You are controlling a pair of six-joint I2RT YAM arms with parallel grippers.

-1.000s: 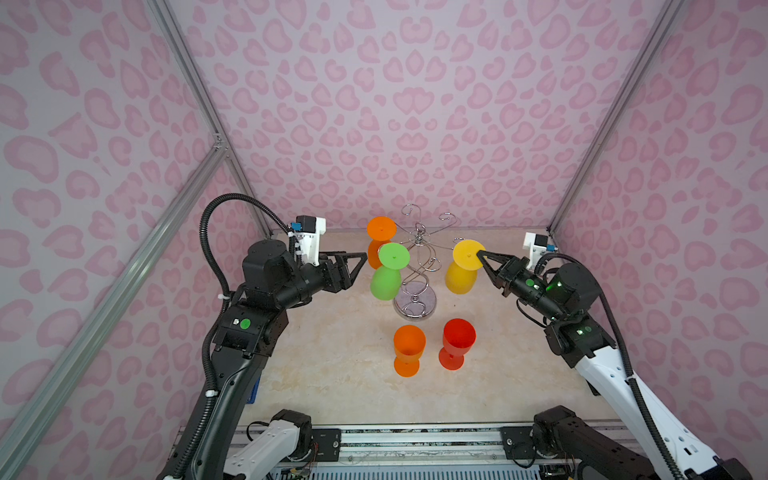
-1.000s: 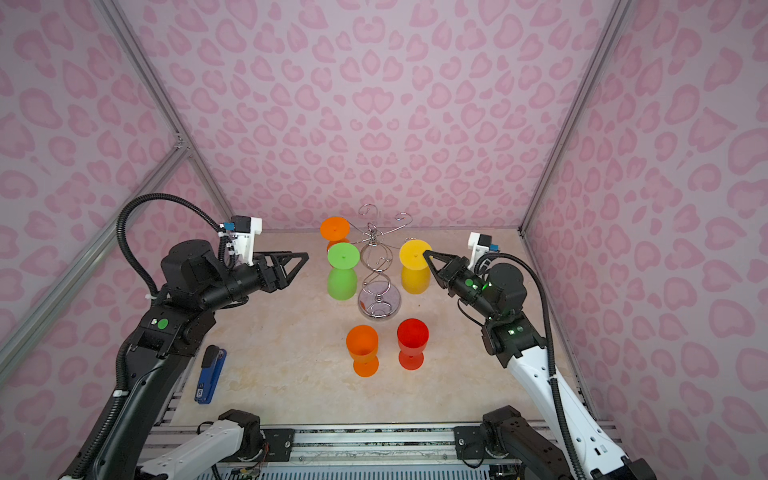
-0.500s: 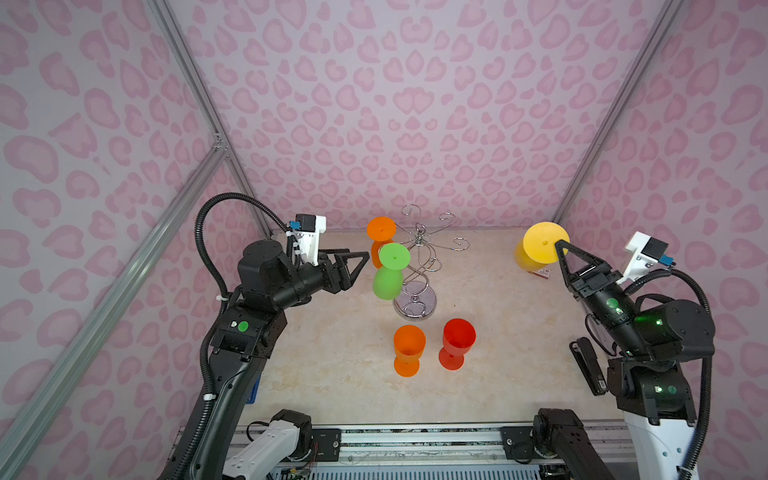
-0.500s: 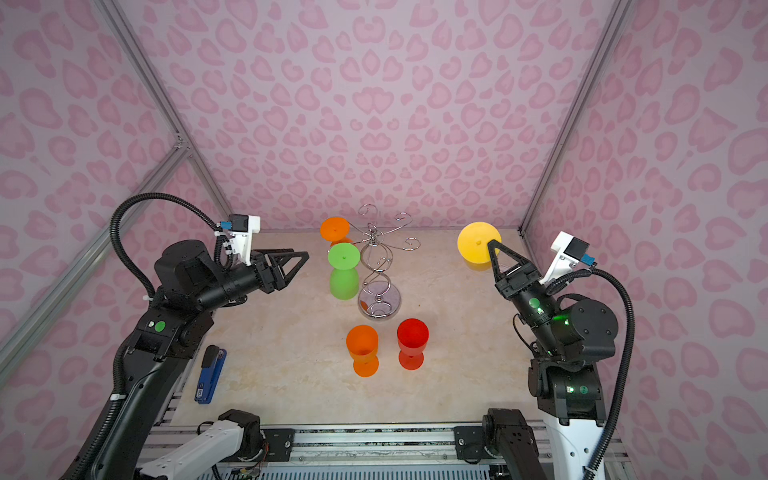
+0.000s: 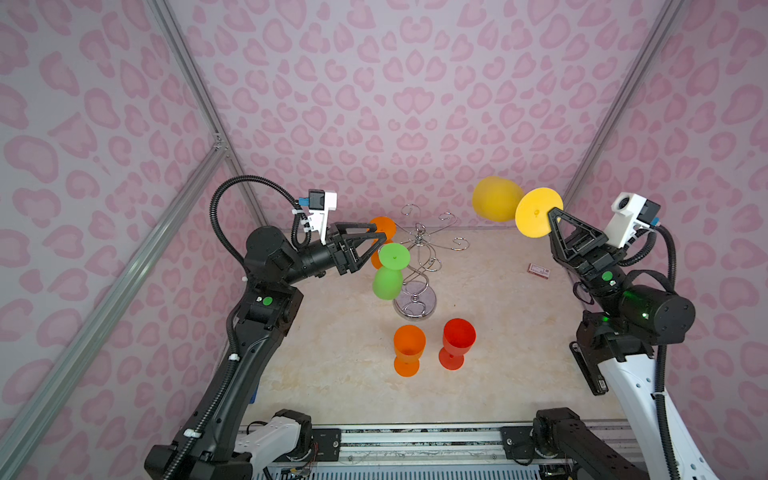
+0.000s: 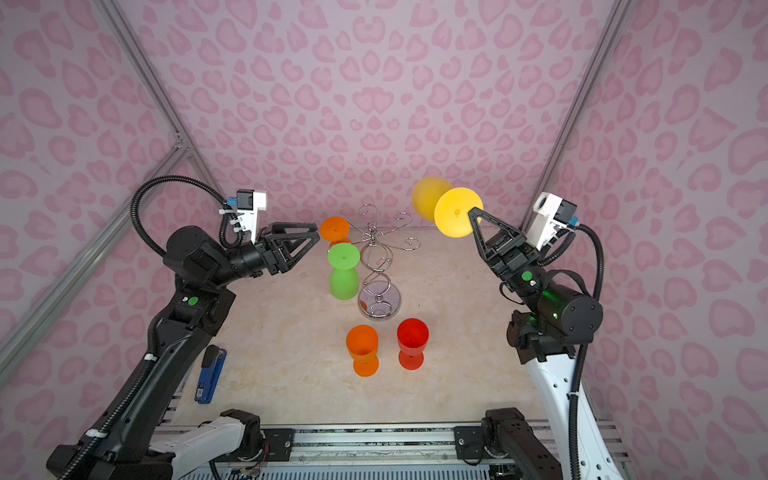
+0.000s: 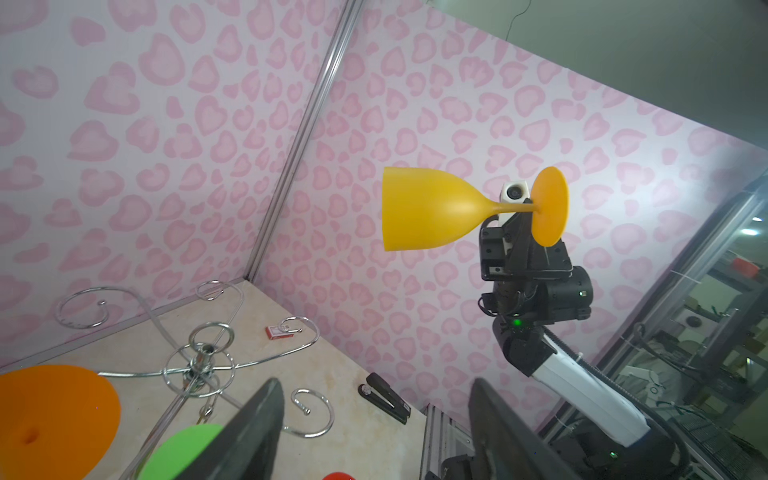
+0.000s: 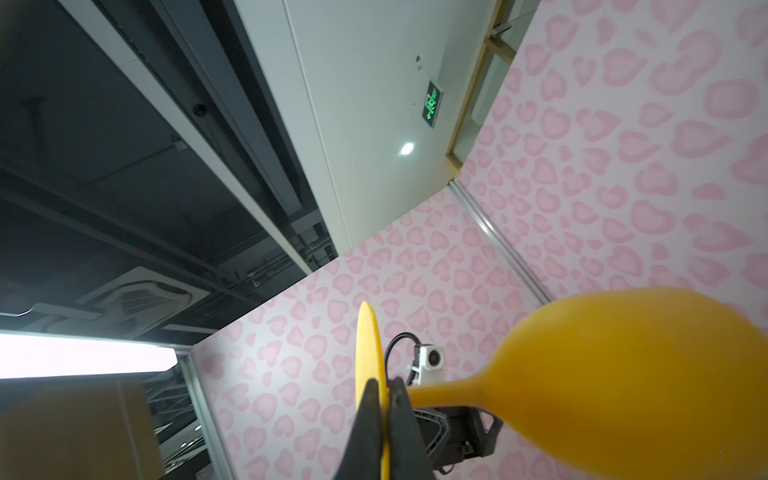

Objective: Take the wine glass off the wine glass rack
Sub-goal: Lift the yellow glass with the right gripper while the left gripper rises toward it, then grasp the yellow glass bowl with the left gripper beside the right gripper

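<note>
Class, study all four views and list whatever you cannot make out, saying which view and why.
1) Yellow wine glass: bowl motion-blurred in both top views; rim cut off by the frame edge in the right wrist view.
2) Hanging orange glass: bowl mostly hidden behind the left tool and green glass in a top view.
3) Red box: print too small to read in any view.

Pink heart-print walls [image 5: 407,104], joined by metal posts [image 5: 193,83], enclose a beige marbled desk [image 5: 498,353]. Above, a grey ceiling [image 8: 365,104] carries a bright lamp [image 8: 83,355] and what may be a green exit sign [image 8: 432,104].
</note>
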